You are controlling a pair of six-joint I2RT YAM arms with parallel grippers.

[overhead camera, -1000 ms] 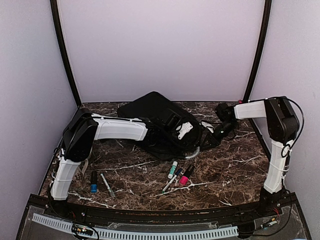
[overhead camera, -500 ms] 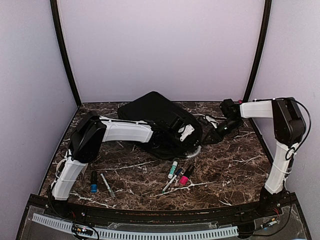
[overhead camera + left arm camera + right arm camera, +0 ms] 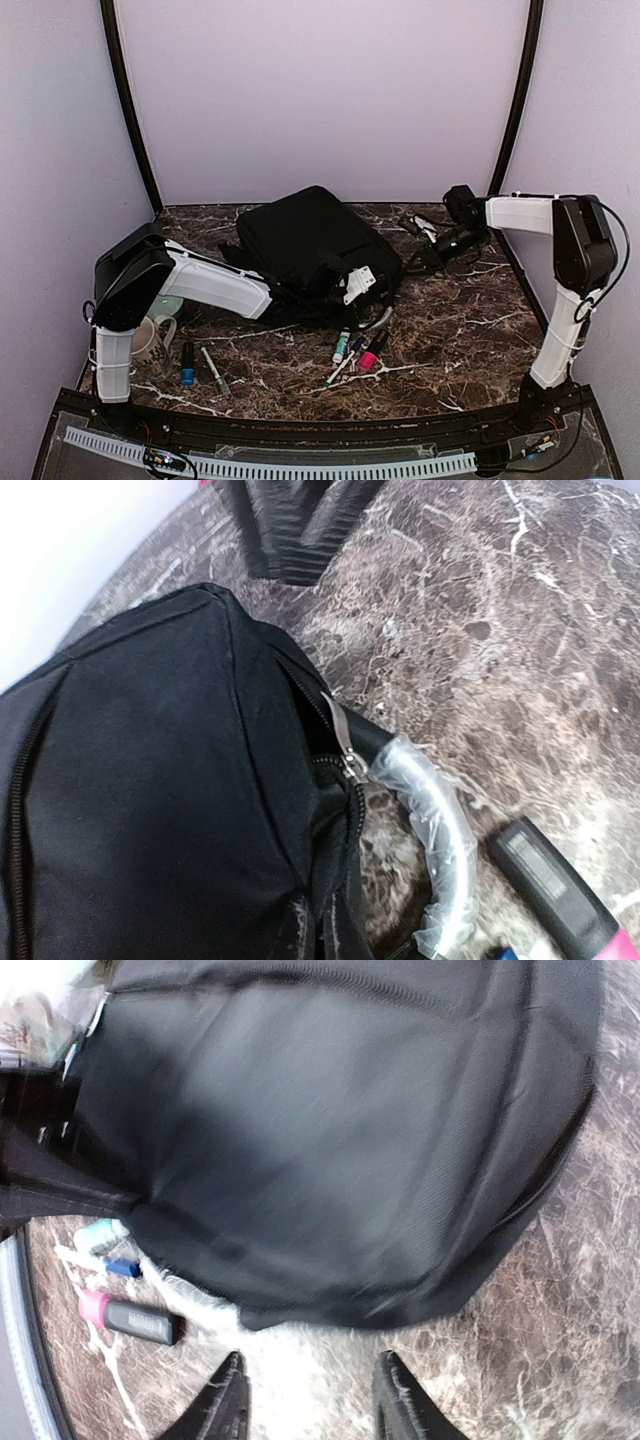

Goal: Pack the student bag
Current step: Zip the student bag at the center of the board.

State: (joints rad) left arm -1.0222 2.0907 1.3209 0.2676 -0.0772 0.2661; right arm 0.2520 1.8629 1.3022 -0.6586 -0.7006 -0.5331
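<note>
The student bag [image 3: 300,235] is a big black backpack lying mid-table, and it also fills the left wrist view [image 3: 150,780] and the right wrist view [image 3: 330,1140]. My left gripper [image 3: 343,288] [image 3: 322,920] is shut, pinching the bag's fabric beside the zipper opening. A curved tube in clear plastic [image 3: 440,850] pokes out of that opening. My right gripper [image 3: 420,232] [image 3: 310,1405] hovers just off the bag's right edge, open, with only marble between its fingers.
Loose pens and markers lie in front of the bag, among them a pink-capped black one [image 3: 372,352] [image 3: 555,875] [image 3: 130,1320] and a teal-capped one [image 3: 345,340]. A blue-capped marker [image 3: 187,365] and a green pen [image 3: 213,370] lie near left. A mug [image 3: 150,340] stands by the left arm's base.
My left gripper closed on the bag's fabric. My right gripper opened wider and rose. The mug came into view.
</note>
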